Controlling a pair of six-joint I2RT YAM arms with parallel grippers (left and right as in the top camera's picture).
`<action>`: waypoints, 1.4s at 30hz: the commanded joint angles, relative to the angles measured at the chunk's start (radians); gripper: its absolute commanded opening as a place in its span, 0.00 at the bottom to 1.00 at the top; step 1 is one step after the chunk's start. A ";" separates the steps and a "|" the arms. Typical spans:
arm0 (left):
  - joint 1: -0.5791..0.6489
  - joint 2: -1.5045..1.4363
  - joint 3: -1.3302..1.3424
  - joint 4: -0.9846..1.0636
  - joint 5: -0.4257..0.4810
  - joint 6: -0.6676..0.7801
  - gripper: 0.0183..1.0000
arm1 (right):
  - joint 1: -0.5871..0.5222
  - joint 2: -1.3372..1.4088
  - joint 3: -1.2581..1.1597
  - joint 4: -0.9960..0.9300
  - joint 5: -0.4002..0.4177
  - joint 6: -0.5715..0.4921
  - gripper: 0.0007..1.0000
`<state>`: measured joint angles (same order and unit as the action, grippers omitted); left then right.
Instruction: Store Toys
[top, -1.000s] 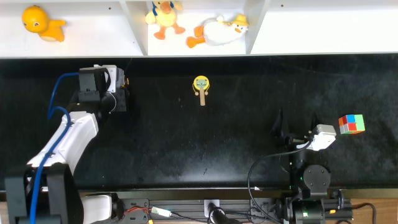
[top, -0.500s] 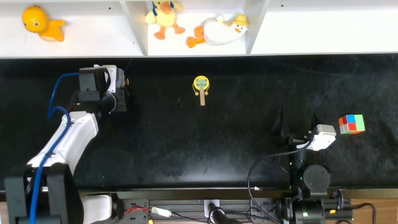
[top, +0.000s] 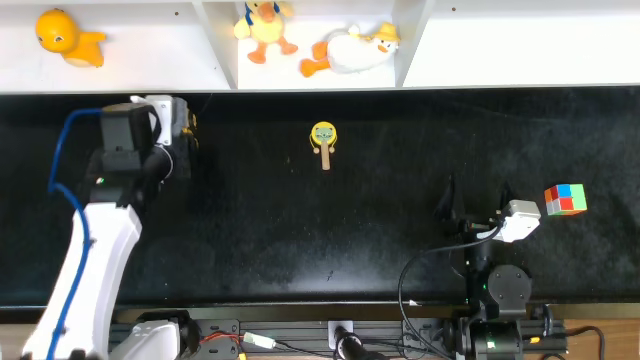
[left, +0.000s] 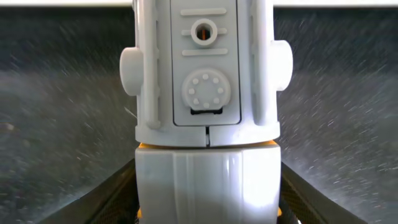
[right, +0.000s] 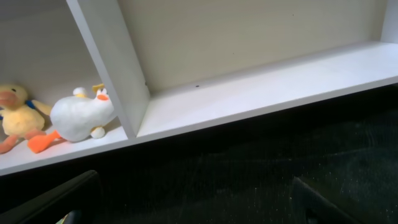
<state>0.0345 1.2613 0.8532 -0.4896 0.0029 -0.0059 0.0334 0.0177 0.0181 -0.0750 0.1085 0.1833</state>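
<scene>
My left gripper (top: 178, 140) is shut on a white toy robot (top: 170, 110) at the table's back left, just in front of the white shelf (top: 320, 80). In the left wrist view the white toy robot (left: 205, 93) stands upright between the dark fingers (left: 115, 196). A yellow paddle toy (top: 323, 140) lies at mid table and a coloured cube (top: 565, 199) at the right. My right gripper (top: 450, 205) is raised at the right, open and empty, its fingers (right: 56, 199) wide apart.
The left shelf compartment holds a yellow duck (top: 68, 37). The middle one holds a yellow plush duck (top: 265, 28) and a white plush goose (top: 352, 48). The white plush goose (right: 78, 115) sits beside a shelf divider (right: 112, 62); the right compartment (right: 261, 87) is bare.
The left arm has lifted with the toy robot in its grip. The right arm has stayed still.
</scene>
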 joint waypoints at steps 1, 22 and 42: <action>0.003 -0.021 0.026 0.061 -0.005 -0.036 0.02 | 0.006 -0.001 -0.014 0.004 -0.004 -0.001 1.00; 0.003 0.297 0.162 0.459 -0.004 0.014 0.02 | 0.006 -0.001 -0.013 0.004 -0.004 -0.001 1.00; 0.003 0.403 0.222 0.486 -0.004 0.089 0.02 | 0.006 -0.001 -0.014 0.004 -0.004 -0.001 0.99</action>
<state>0.0345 1.6566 1.0492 -0.0177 0.0029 0.0597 0.0334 0.0177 0.0181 -0.0750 0.1081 0.1833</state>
